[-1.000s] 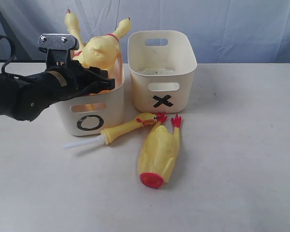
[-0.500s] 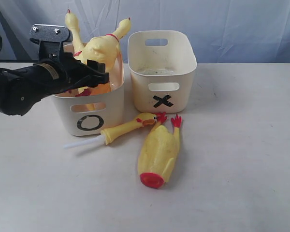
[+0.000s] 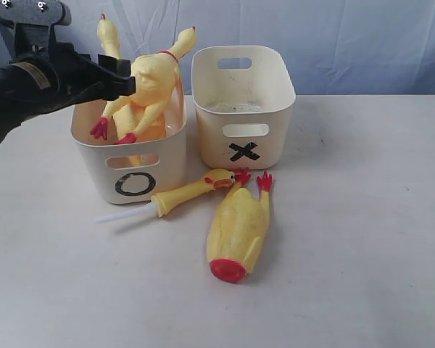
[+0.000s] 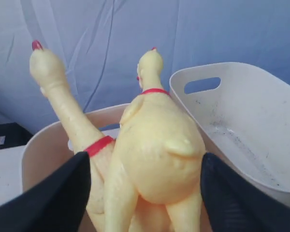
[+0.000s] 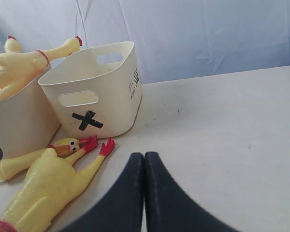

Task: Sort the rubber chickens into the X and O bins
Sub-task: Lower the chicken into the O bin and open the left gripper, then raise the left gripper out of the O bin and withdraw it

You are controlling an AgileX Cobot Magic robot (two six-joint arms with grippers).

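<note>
Near 2 long chickens [image 3: 154, 80] in the O bin [image 3: 94, 170], the left gripper [image 3: 120, 75] gapes wide; the right gripper [image 5: 144, 159] is pinched closed.

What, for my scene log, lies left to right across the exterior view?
Cream plastic tub marked with a black O → small thin yellow rubber chicken → cream plastic tub marked with a black X. Left out: the stubby headless yellow rubber chicken, which shares the X tub's span.
</note>
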